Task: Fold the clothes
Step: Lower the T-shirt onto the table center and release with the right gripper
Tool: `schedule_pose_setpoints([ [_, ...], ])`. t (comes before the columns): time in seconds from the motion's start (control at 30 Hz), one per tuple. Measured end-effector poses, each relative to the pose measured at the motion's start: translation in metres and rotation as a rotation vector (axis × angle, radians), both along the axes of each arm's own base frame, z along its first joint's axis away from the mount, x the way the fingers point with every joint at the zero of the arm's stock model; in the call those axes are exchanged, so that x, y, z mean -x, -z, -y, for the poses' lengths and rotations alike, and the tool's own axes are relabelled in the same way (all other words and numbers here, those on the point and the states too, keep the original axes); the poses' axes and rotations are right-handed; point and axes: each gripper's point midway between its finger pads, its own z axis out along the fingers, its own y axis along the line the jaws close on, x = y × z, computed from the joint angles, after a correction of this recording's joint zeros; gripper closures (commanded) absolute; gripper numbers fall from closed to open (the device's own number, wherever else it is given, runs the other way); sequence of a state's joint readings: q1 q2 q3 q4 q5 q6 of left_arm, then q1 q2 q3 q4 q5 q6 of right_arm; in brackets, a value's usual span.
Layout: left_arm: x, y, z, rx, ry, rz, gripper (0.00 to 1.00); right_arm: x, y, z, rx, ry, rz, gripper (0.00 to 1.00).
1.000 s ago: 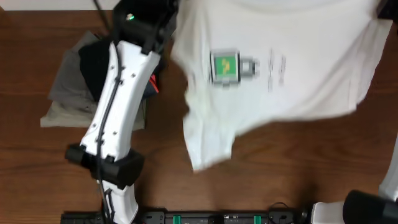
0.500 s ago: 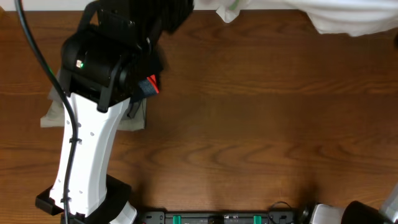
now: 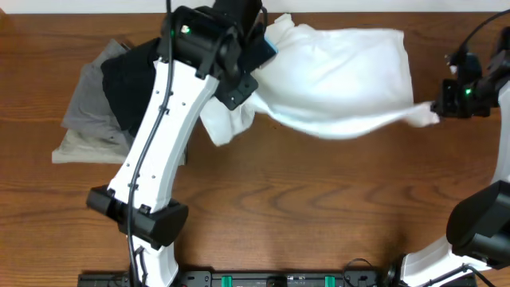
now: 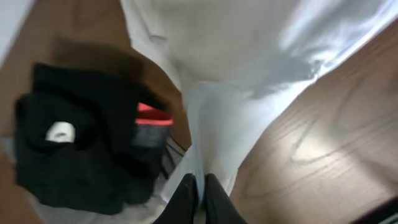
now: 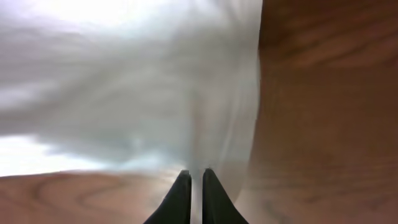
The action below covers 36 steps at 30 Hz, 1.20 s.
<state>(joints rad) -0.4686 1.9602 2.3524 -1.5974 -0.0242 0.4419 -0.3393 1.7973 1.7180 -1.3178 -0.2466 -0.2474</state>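
The white T-shirt (image 3: 335,76) hangs stretched above the table between my two grippers, bunched and sagging, its chest graphic hidden. My left gripper (image 3: 253,60) is shut on the shirt's left end at the top centre. In the left wrist view its fingers (image 4: 199,186) pinch a fold of the white cloth (image 4: 249,74). My right gripper (image 3: 440,108) is shut on the shirt's right end at the far right. In the right wrist view its fingers (image 5: 191,180) pinch the white cloth (image 5: 124,81).
A black folded garment (image 3: 127,88) with a red tag (image 4: 152,115) lies on grey folded garments (image 3: 88,127) at the left, just beside the left arm. Bare wooden table (image 3: 319,207) lies below the shirt.
The shirt was spread high with its graphic showing, then swung up out of view. Now it has come back down, bunched and stretched between the grippers. The left arm swung back right.
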Motion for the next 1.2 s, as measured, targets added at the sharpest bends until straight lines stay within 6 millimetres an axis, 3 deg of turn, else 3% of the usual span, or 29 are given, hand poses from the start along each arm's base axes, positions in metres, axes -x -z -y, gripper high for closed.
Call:
schedule_pose_setpoints([
  [0.07,0.003,0.003,-0.001,-0.002,-0.013,-0.018,0.86,0.007,-0.003,-0.002,0.003,-0.003,-0.019,0.87],
  [0.13,0.003,0.003,-0.001,0.005,-0.036,-0.020,0.72,0.015,-0.003,0.000,0.018,-0.003,-0.046,0.77],
  [0.27,0.004,0.003,-0.001,0.021,-0.081,-0.027,0.55,0.023,-0.002,0.007,0.062,0.016,-0.086,0.70],
  [0.37,0.005,0.003,0.000,0.031,-0.110,-0.032,0.53,0.016,-0.003,0.013,0.088,0.037,-0.060,0.65],
  [0.5,0.005,0.003,0.000,0.038,-0.125,-0.034,0.53,-0.009,-0.009,0.017,0.084,0.085,0.041,0.55],
  [0.53,0.005,0.003,0.000,0.038,-0.127,-0.034,0.52,-0.014,-0.010,0.017,0.077,0.095,0.064,0.43],
  [0.57,0.004,0.003,0.000,0.039,-0.129,-0.034,0.51,-0.021,-0.012,0.017,0.068,0.109,0.089,0.39],
  [0.7,0.001,0.003,-0.007,0.045,-0.162,-0.035,0.50,-0.033,-0.007,0.017,0.041,0.148,0.136,0.40],
  [0.83,-0.006,0.003,-0.023,0.055,-0.234,-0.034,0.49,-0.017,0.031,0.009,-0.010,0.207,0.047,0.43],
  [0.93,-0.012,0.003,-0.039,0.064,-0.304,-0.033,0.49,0.016,0.081,-0.003,-0.058,0.266,-0.096,0.45],
  [1.07,-0.019,0.003,-0.056,0.075,-0.373,-0.026,0.47,0.047,0.115,-0.015,-0.091,0.306,-0.209,0.45],
  [1.2,-0.028,0.001,-0.061,0.094,-0.409,-0.001,0.45,0.064,0.139,-0.030,-0.150,0.333,-0.255,0.37],
])
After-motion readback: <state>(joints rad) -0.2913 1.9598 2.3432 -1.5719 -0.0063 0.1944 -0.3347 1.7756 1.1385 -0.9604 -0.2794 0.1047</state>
